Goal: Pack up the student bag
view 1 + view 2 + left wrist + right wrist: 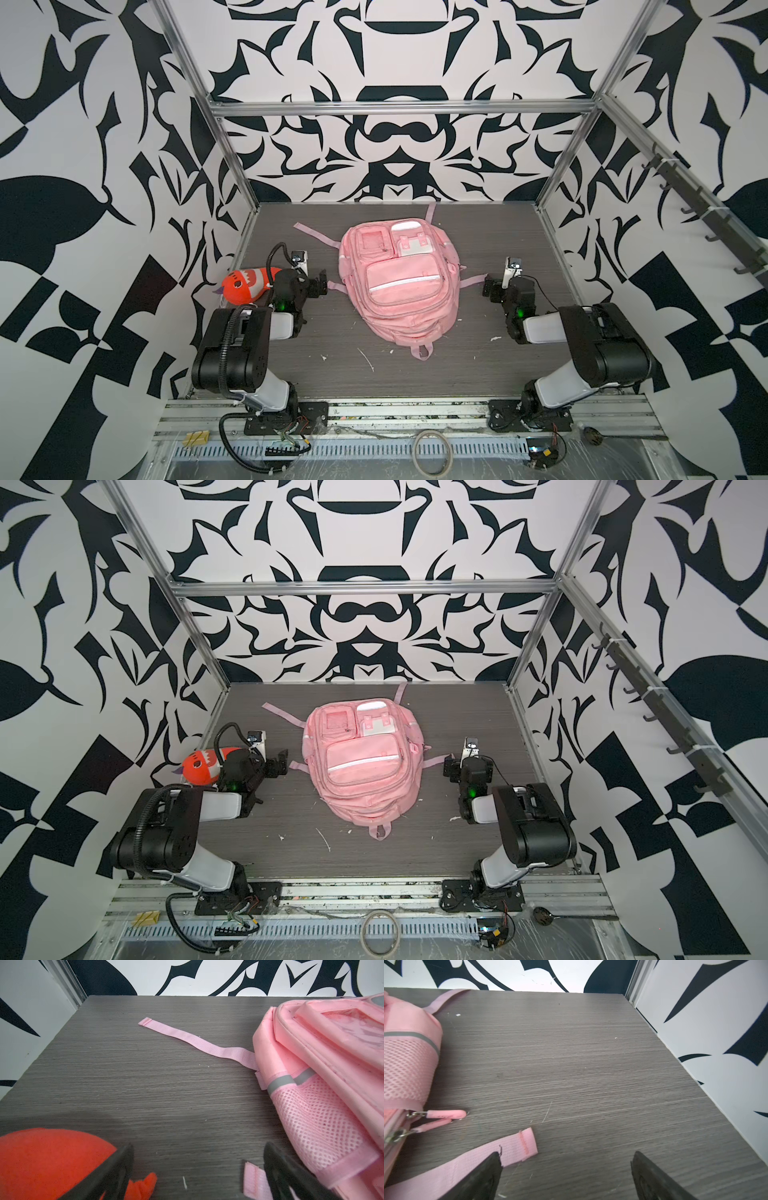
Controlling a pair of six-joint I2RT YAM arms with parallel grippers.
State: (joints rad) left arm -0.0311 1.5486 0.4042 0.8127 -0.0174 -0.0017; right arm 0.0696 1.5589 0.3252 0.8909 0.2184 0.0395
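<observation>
The student bag (399,286) (361,766) is a pink backpack lying flat at the table's middle, front pockets up, zips shut as far as I can see. Its carry loop points toward the front edge. My left gripper (319,283) (198,1147) hovers open just left of the bag, with a pink strap end (254,1180) beside one finger. The mesh side pocket (320,1118) shows beside it. My right gripper (490,288) (566,1154) stands open just right of the bag, over another strap end (517,1147). Nothing sits between either pair of fingers.
An orange-red toothy plush toy (245,284) (45,1159) lies behind my left gripper by the left wall. A loose strap (199,1043) trails over the grey table (498,232). Two pink zip pulls (446,1114) hang off the bag. A hook rail (706,216) lines the right wall.
</observation>
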